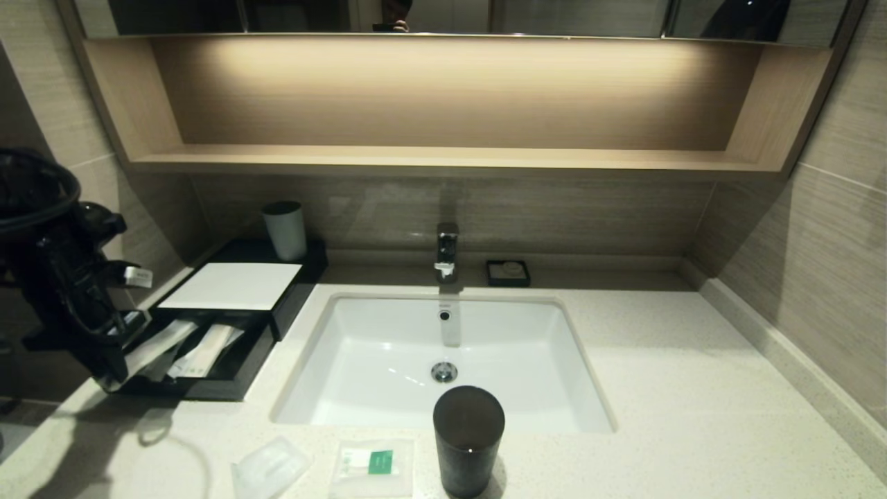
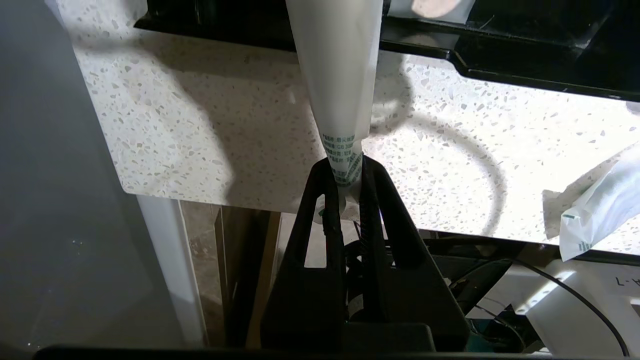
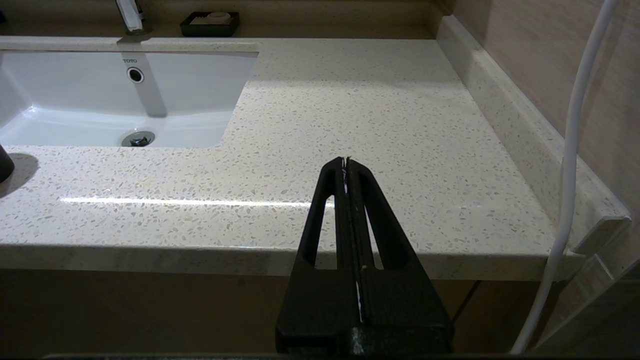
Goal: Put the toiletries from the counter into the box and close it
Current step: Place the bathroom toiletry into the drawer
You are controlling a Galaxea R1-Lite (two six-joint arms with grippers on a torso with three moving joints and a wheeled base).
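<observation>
My left gripper (image 2: pixel 345 170) is shut on the near end of a long white toothbrush sleeve (image 2: pixel 337 75). The sleeve's far end reaches over the front rim of the open drawer (image 2: pixel 500 55). In the head view the left gripper (image 1: pixel 114 378) is at the counter's left edge, with the sleeve (image 1: pixel 156 346) slanting into the drawer (image 1: pixel 229 381) of the black box (image 1: pixel 294 294). Another wrapped item (image 1: pixel 208 350) lies in the drawer. A small clear packet (image 1: pixel 270 468) and a square sachet with a green label (image 1: pixel 372 466) lie on the counter (image 1: pixel 693 388) in front of the sink. My right gripper (image 3: pixel 346 162) is shut and empty, over the counter's front edge right of the sink.
A tall dark cup (image 1: pixel 468 440) stands right of the sachet at the sink's front rim. A white cup (image 1: pixel 285 229) stands behind the box's white top panel (image 1: pixel 232 285). The faucet (image 1: pixel 447 249) and a black soap dish (image 1: pixel 508 272) are behind the sink (image 1: pixel 360 346).
</observation>
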